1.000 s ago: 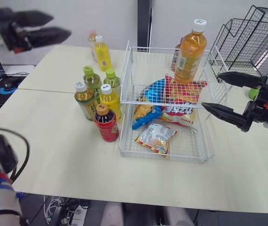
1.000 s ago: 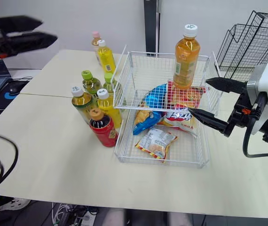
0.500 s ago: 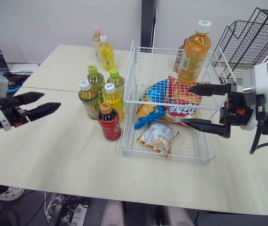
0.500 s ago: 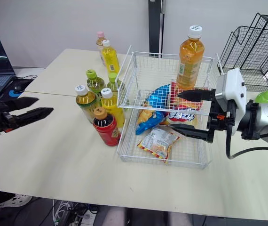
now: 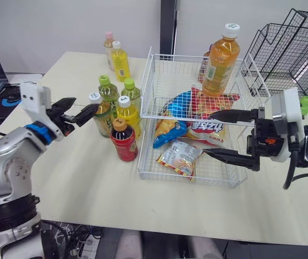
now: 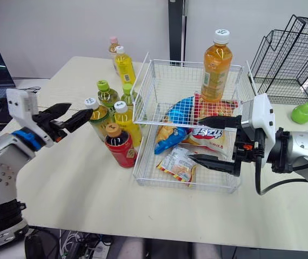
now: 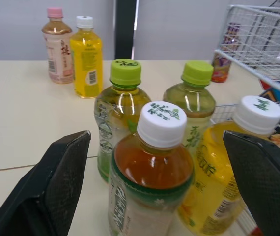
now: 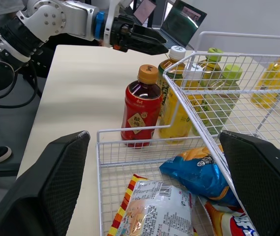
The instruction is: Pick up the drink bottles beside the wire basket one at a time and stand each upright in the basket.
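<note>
Bottles' setting: a pale desk (image 5: 89,178) carries the whole job, with a wire basket (image 5: 146,86) in the middle.
Basket: it holds snack bags (image 5: 178,156) lying flat and one orange bottle (image 5: 219,59) already upright at the far end.
Cluster: five drink bottles (image 5: 126,113) stand capped and upright, packed together just beside the basket's left wall; two more (image 5: 119,59) wait near the far edge.
Right tool: the right tool (image 5: 208,134) has its fingers spread wide, one above the other, over the snack bags, gripping nothing.
Left tool: the left tool (image 5: 85,103) is also spread apart and empty, pointed at the cluster's outer side.
Target, likely: the white-capped tea bottle (image 7: 152,182), framed between the two fingers in the left wrist view but not yet touched.
Handling, as a judgement: full, so fairly heavy; smooth plastic with a slick label; tall enough to tip.
Where to hold: across the labelled body below the shoulder, not the cap, minding the neighbours pressed close behind.
</note>
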`<action>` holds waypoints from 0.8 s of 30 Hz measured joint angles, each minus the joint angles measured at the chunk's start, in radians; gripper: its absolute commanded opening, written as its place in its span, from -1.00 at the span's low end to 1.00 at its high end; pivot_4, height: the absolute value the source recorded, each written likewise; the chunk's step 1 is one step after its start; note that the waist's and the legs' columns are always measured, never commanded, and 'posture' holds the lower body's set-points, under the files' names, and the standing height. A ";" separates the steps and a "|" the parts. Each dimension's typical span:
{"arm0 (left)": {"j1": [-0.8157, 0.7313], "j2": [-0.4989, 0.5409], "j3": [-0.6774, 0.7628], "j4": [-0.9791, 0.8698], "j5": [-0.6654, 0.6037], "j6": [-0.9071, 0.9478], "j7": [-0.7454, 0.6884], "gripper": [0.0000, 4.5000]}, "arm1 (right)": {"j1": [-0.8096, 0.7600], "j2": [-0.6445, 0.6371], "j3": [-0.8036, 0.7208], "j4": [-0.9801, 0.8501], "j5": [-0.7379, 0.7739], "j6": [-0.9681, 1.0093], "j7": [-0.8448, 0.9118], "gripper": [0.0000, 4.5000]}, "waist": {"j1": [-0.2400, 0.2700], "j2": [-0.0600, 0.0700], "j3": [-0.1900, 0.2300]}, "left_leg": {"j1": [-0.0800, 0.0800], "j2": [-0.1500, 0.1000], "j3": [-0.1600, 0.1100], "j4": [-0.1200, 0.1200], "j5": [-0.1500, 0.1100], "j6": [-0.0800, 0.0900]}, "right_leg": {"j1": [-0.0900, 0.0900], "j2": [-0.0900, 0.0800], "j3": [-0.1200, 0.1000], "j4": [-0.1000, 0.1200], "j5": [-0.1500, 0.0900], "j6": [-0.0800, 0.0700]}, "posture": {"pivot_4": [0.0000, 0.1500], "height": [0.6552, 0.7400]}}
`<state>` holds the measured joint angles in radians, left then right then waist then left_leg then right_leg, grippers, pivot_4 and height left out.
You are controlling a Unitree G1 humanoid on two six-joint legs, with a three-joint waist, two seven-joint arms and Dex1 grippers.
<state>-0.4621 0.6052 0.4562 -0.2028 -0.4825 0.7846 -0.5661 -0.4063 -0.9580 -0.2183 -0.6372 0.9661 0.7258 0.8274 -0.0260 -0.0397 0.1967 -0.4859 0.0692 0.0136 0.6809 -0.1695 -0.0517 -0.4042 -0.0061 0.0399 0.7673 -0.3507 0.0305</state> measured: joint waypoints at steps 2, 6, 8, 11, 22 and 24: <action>-0.030 -0.007 -0.031 0.012 0.021 -0.021 0.041 0.98 | 0.001 -0.001 -0.002 -0.002 0.000 0.000 0.000 1.00 | 0.000 0.000 0.000 | 0.000 -0.001 0.000 0.000 0.000 0.000 | 0.000 0.000 0.000 0.000 0.000 0.000 | 1.00 -0.58; -0.081 -0.020 -0.074 0.053 0.045 -0.045 0.097 0.98 | 0.001 -0.001 -0.006 -0.005 0.000 0.000 0.001 1.00 | -0.001 0.000 0.000 | 0.000 -0.001 0.000 0.000 0.000 0.000 | 0.000 -0.001 0.000 0.000 0.000 0.000 | 1.00 -0.58; -0.090 -0.020 -0.094 0.069 0.054 -0.054 0.109 0.98 | 0.003 -0.001 -0.008 -0.007 0.001 0.000 0.000 1.00 | -0.001 0.000 0.000 | 0.000 -0.001 0.000 0.000 0.000 0.000 | 0.000 -0.001 0.000 0.000 0.000 0.000 | 1.00 -0.58; -0.098 -0.020 -0.105 0.088 0.056 -0.055 0.122 0.98 | 0.007 -0.001 -0.018 -0.012 0.003 0.000 0.000 1.00 | -0.001 0.000 0.000 | 0.000 -0.001 0.000 0.000 0.000 0.000 | 0.000 -0.001 0.000 0.000 0.000 0.000 | 1.00 -0.58; -0.099 -0.018 -0.153 0.090 0.062 -0.046 0.128 0.98 | 0.013 -0.001 -0.029 -0.018 0.021 0.000 -0.003 1.00 | 0.000 0.000 0.000 | 0.000 -0.002 -0.001 0.000 0.000 0.000 | 0.000 -0.001 0.000 0.000 0.000 0.000 | 1.00 -0.58; -0.099 -0.018 -0.158 0.090 0.062 -0.045 0.134 0.98 | 0.013 -0.001 -0.035 -0.018 0.023 0.000 -0.005 1.00 | 0.000 0.000 0.000 | 0.000 -0.002 -0.001 0.000 0.000 0.000 | 0.000 -0.001 0.000 0.000 0.000 0.000 | 1.00 -0.58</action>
<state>-0.5609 0.5872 0.2987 -0.1132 -0.4205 0.7400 -0.4316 -0.3929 -0.9588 -0.2529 -0.6554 0.9895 0.7263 0.8222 -0.0263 -0.0398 0.1967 -0.4863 0.0671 0.0130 0.6808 -0.1695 -0.0517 -0.4042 -0.0072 0.0397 0.7673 -0.3508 0.0306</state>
